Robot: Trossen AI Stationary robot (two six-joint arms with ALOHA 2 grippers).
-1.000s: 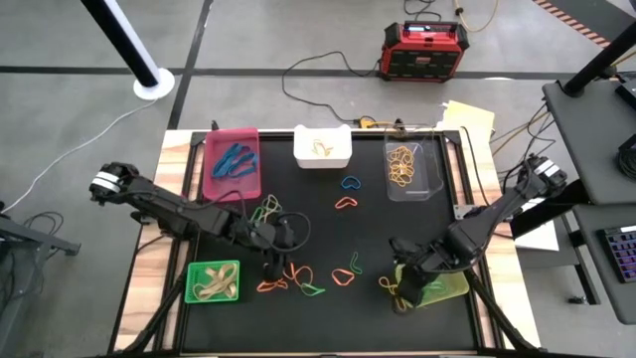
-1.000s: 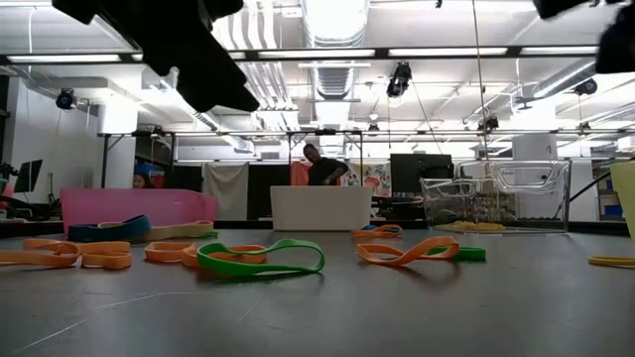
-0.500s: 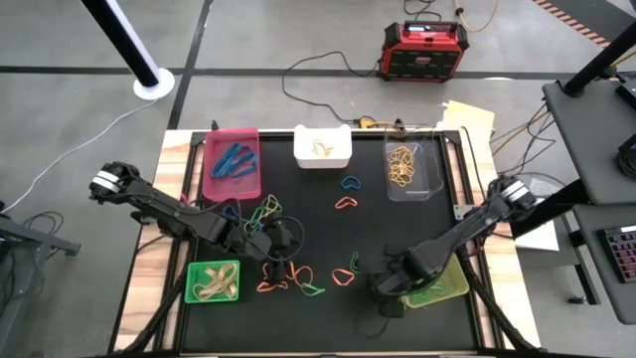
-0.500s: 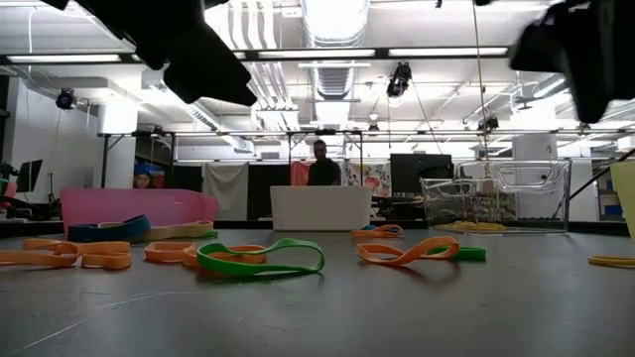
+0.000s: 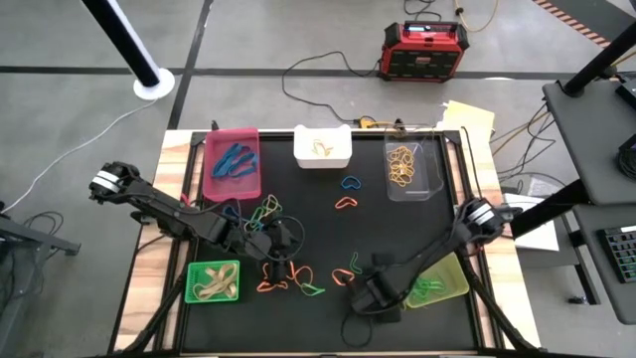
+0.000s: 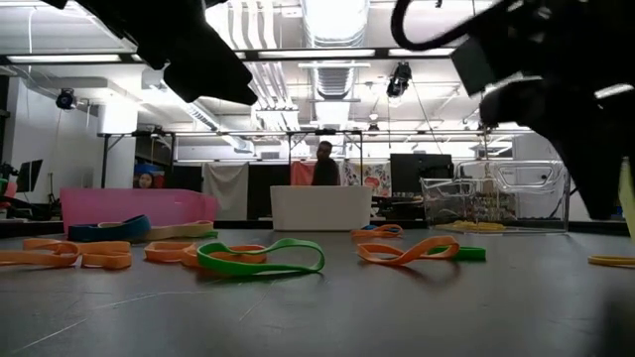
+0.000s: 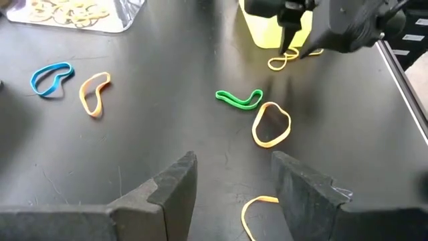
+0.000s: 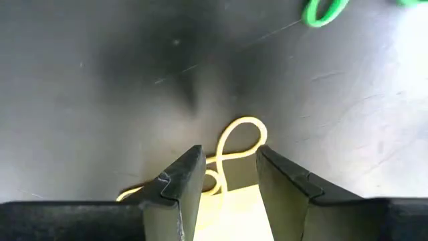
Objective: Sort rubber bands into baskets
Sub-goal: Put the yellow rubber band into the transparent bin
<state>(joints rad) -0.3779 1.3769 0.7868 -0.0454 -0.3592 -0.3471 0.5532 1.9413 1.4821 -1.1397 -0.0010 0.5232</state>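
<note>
Yellow thin rubber band [image 8: 235, 144] is lying on the black mat just beside the translucent yellow-green plastic basket [image 5: 449, 281], twisted into a figure-eight directly ahead of the right gripper [image 8: 227, 175]. Its long axis is running roughly in line with the parted, empty jaws, one loop pointing away from them. The left gripper [image 7: 231, 177], also open and empty, is hovering farther left near the orange rubber bands [image 5: 288, 275].

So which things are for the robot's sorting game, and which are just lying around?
For the job: the rubber bands; the pink basket, white basket, clear basket, green basket, yellow basket.

Just lying about: red box, cables, papers.
</note>
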